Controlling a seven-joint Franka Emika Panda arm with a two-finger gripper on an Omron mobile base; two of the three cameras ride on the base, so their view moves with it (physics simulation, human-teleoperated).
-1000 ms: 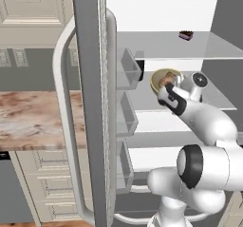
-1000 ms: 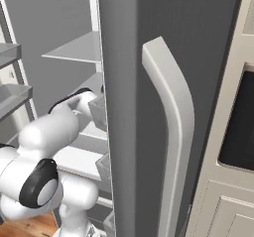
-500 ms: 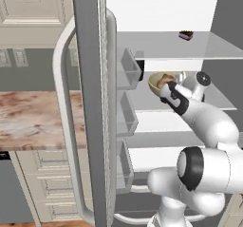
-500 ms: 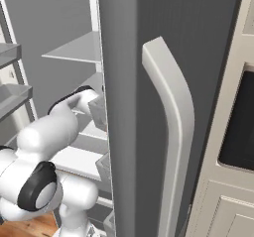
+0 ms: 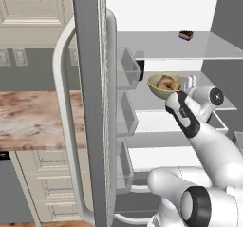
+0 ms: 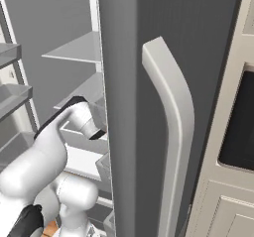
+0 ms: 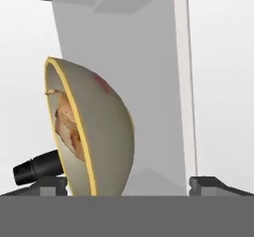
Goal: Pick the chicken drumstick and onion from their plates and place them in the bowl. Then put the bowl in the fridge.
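The fridge stands open, its left door (image 5: 90, 102) edge-on in the left base view. The olive-tan bowl (image 5: 163, 86) sits at the height of the middle glass shelf (image 5: 152, 119), low enough that I cannot tell whether it rests on it. Golden-brown food (image 5: 167, 82) lies inside; drumstick and onion cannot be told apart. My gripper (image 5: 182, 85) is at the bowl's right rim. In the hand view the bowl (image 7: 101, 137) appears side-on beside the left fingertip (image 7: 52, 182), with brown food (image 7: 67, 124) inside. The gripper (image 7: 134, 182) has its fingertips wide apart, open.
A small dark item (image 5: 186, 34) sits on the upper shelf. Door bins (image 5: 127, 119) line the left door. A marble counter (image 5: 33, 117) lies left of the fridge. The right door (image 6: 139, 82) with its curved handle (image 6: 173, 127) hides the hand; an oven (image 6: 238, 132) is beyond.
The hand has moved right, and the bowl has shifted a little left, then sunk slightly toward the middle shelf. Nothing else has moved.
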